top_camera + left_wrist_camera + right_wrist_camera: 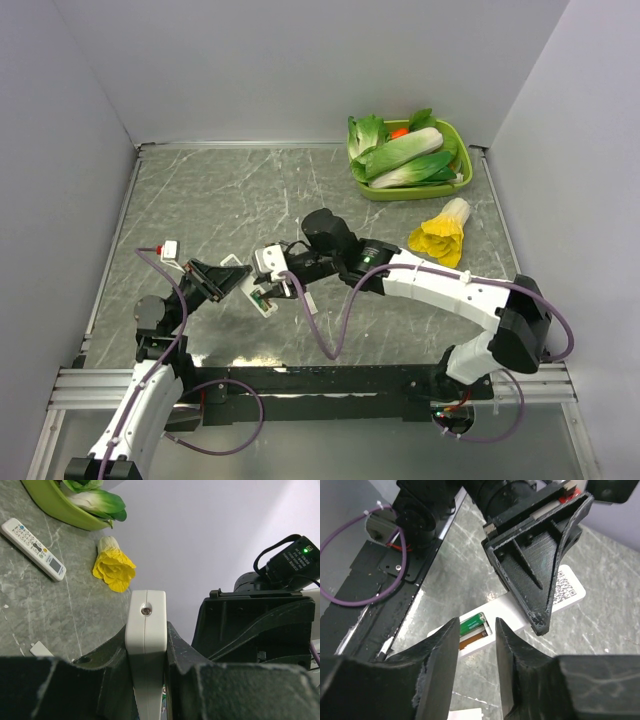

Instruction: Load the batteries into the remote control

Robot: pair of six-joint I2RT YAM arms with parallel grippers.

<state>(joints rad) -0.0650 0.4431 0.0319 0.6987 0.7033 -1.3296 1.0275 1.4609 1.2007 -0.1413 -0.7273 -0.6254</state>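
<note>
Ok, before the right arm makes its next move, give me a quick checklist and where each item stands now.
1. Remote control held by the left gripper: ok, clamped edge-on between its jaws.
2. Battery compartment open and facing the right gripper: ok.
3. First green battery in the compartment: ok, lying in one slot.
4. Second battery located: ok, a brown one is visible in the slot beside the first.
5. Right gripper free: ok, jaws apart over the compartment, nothing between them.
</note>
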